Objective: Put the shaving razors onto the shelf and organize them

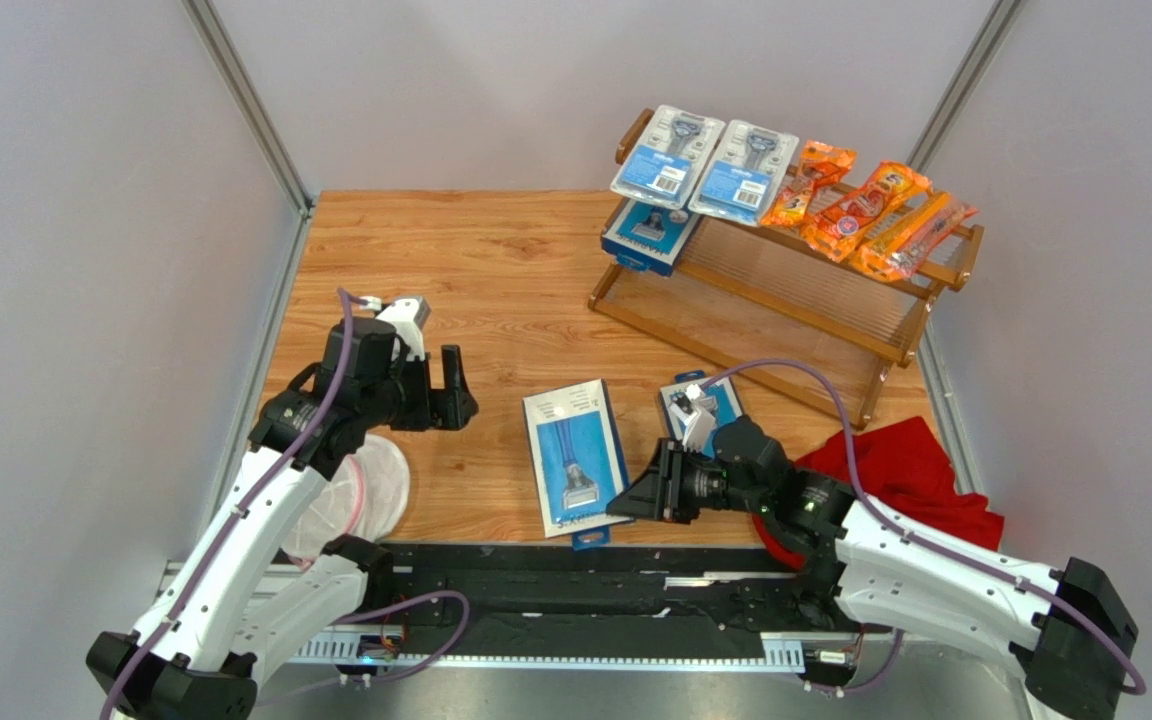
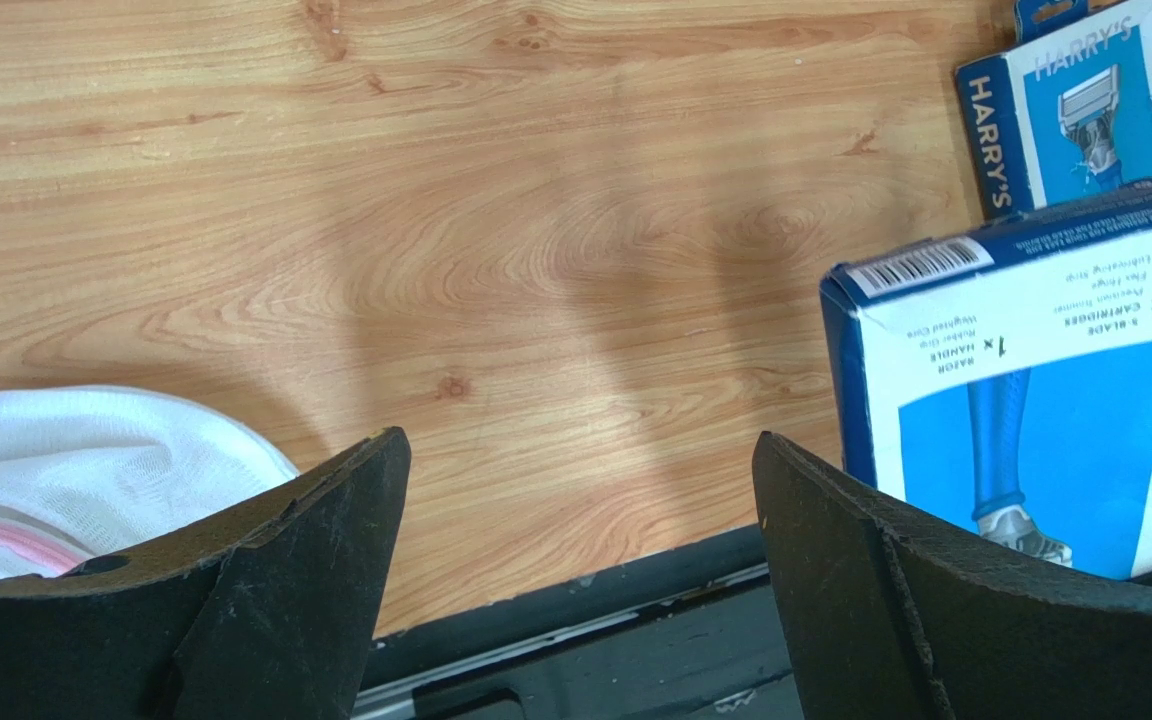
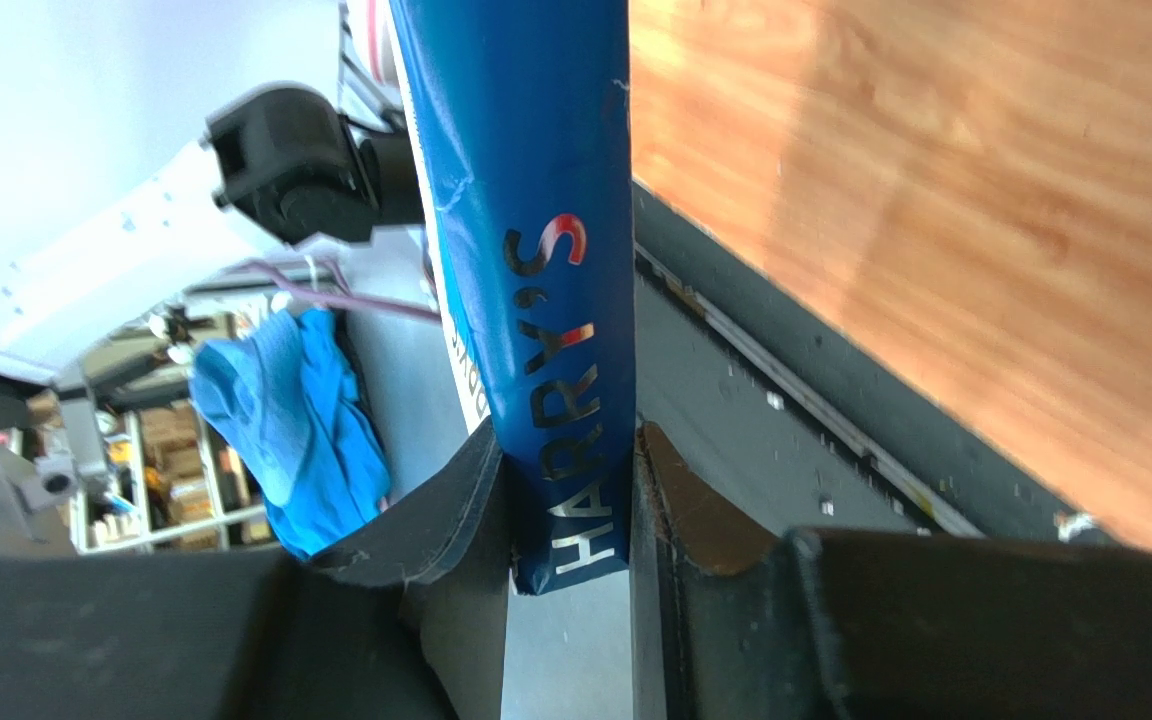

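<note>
My right gripper (image 1: 630, 498) (image 3: 570, 450) is shut on the near end of a flat blue razor box (image 1: 572, 455) (image 3: 537, 240) (image 2: 1033, 390), holding it tilted over the table's front edge. Another blue box (image 1: 699, 402) (image 2: 1081, 105) lies on the table behind that wrist. My left gripper (image 1: 444, 398) (image 2: 579, 447) hangs open and empty over bare wood, left of the held box. The wooden shelf (image 1: 838, 323) stands at the back right. Its top tier carries two blister packs (image 1: 666, 153) (image 1: 743, 170) and several orange bags (image 1: 875, 210). A blue box (image 1: 642, 234) sits on the lower tier.
A red cloth (image 1: 913, 465) lies at the front right beside the shelf's foot. A white mesh bag (image 1: 364, 495) (image 2: 71, 465) rests at the front left under my left arm. The black rail (image 1: 582, 578) runs along the near edge.
</note>
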You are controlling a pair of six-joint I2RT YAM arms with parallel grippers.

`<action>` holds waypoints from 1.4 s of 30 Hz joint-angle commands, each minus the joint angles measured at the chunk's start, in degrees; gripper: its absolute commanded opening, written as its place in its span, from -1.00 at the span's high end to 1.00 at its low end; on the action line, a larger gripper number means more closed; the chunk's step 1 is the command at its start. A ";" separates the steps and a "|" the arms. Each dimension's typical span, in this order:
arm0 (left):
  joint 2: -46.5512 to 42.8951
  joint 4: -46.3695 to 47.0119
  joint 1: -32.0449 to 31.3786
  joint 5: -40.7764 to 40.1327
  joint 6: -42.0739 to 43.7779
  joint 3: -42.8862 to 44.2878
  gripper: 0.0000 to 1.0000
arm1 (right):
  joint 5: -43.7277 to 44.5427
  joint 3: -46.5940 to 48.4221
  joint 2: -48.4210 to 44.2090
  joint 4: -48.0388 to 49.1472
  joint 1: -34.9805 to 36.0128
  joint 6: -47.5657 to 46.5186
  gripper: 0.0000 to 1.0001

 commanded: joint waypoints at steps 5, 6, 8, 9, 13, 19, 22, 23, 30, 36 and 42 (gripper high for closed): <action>0.09 2.02 -0.15 0.90 1.65 -0.69 -0.87 | -11.39 -0.46 2.27 19.37 -13.35 1.93 1.00; 0.09 2.02 -0.15 0.98 1.65 -0.70 -0.87 | -13.31 -0.20 2.35 19.72 -14.84 1.75 1.00; 0.01 2.11 -0.15 0.98 1.56 -0.70 -0.88 | -15.17 0.59 2.44 19.55 -19.24 1.40 1.00; 0.01 2.19 -0.15 1.07 1.65 -0.78 -0.88 | -16.83 0.85 2.53 19.29 -20.64 1.23 1.00; 0.09 2.28 -0.15 1.07 1.65 -0.87 -0.89 | -21.23 1.73 4.89 19.63 -28.63 0.35 1.00; 0.18 2.19 -0.15 0.90 1.56 -0.87 -0.89 | -27.30 3.40 7.98 20.42 -37.69 -1.06 1.00; 0.27 2.28 -0.15 0.72 1.56 -0.96 -0.89 | -29.93 4.63 8.86 20.08 -41.38 -1.68 1.00; 0.27 2.20 -0.15 0.72 1.56 -0.96 -0.89 | -30.55 4.90 9.12 19.90 -42.18 -1.94 1.00; 0.53 2.19 -0.15 0.63 1.56 -0.96 -0.89 | -36.08 6.48 10.52 17.96 -48.95 -4.14 1.00; 0.62 2.19 -0.15 0.63 1.56 -0.96 -0.89 | -39.08 7.53 12.45 17.88 -53.87 -5.01 1.00; 1.06 2.28 -0.15 0.90 1.65 -0.96 -0.89 | -41.19 8.59 14.92 17.88 -58.09 -6.16 1.00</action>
